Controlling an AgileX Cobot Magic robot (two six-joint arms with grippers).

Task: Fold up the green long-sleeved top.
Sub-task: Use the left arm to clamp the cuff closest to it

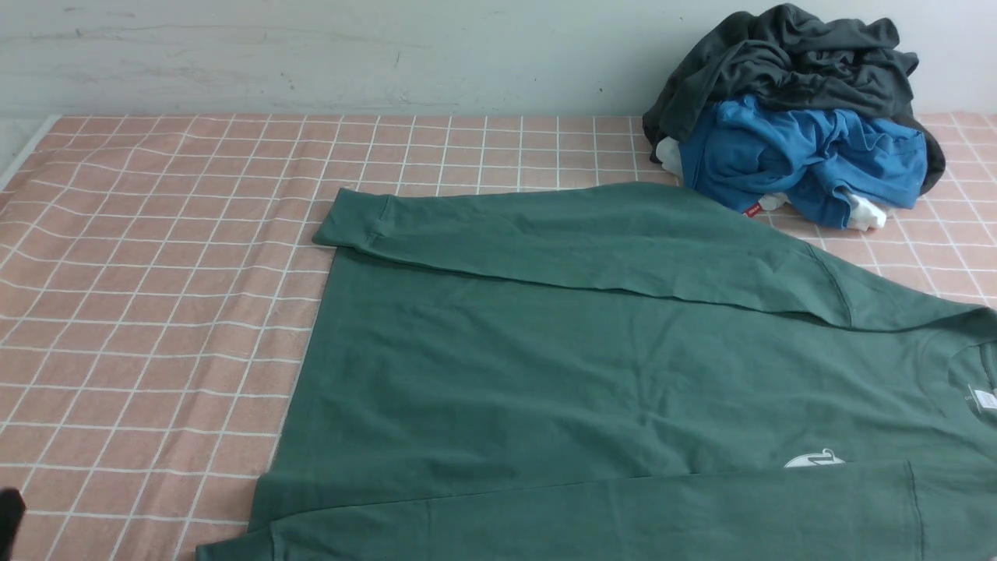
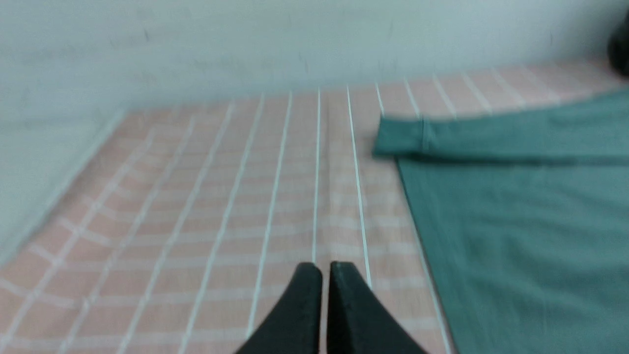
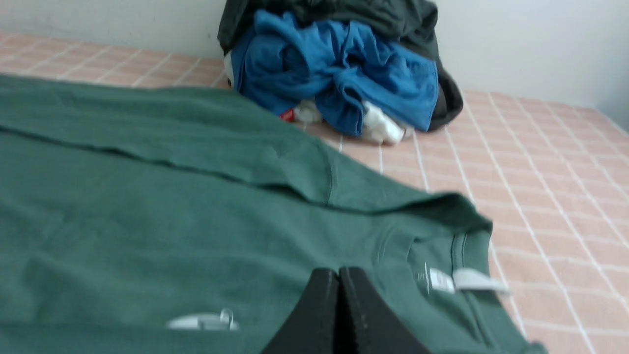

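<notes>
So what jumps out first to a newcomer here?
The big green top, spread across the table with its far sleeve folded inward along the body. Then the bright blue garment beyond it, toward the right, with a dark grey one heaped on top.

Surface before me: flat, spread with a pink cloth (image 1: pixel 179 312) ruled in a white grid. Cloth rippled toward my left side; wall rises behind its far edge. Lying directly on it: green long-sleeved top (image 1: pixel 545 374), laid wide, collar toward my right, both sleeves turned in along the body, one on the far side, one on the near side. Beyond the top, far right: heap of clothes, bright blue garment (image 1: pixel 810 156) with red tag, dark charcoal-grey garment (image 1: pixel 787 62) piled over it, bits of white cloth (image 1: pixel 866 212) showing at the base.
</notes>
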